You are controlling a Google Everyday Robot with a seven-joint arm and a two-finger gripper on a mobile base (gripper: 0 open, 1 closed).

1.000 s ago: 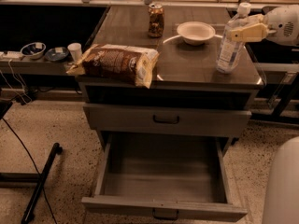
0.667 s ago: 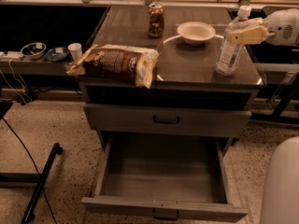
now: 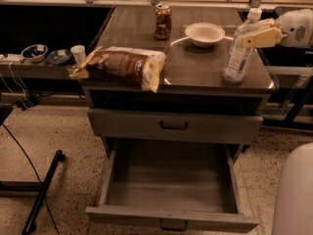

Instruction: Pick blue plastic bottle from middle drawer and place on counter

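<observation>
The blue plastic bottle (image 3: 237, 58) stands upright on the right side of the counter (image 3: 195, 67), white cap on top. My gripper (image 3: 255, 37) reaches in from the right at the height of the bottle's shoulder, and its pale yellowish tip overlaps the bottle's upper part. The middle drawer (image 3: 171, 218) is pulled wide open at the bottom of the cabinet and shows only its bare grey floor.
A brown drink can (image 3: 163, 21) and a white bowl (image 3: 204, 34) stand at the back of the counter. A brown snack bag (image 3: 120, 66) overhangs its front left edge. The upper drawer (image 3: 173, 126) is closed. A side shelf with small bowls (image 3: 34, 53) is on the left, and a black stand leg (image 3: 41, 190) is on the floor.
The gripper has shifted slightly beside the bottle's top. The bottle stays upright on the counter, slightly nearer its front edge.
</observation>
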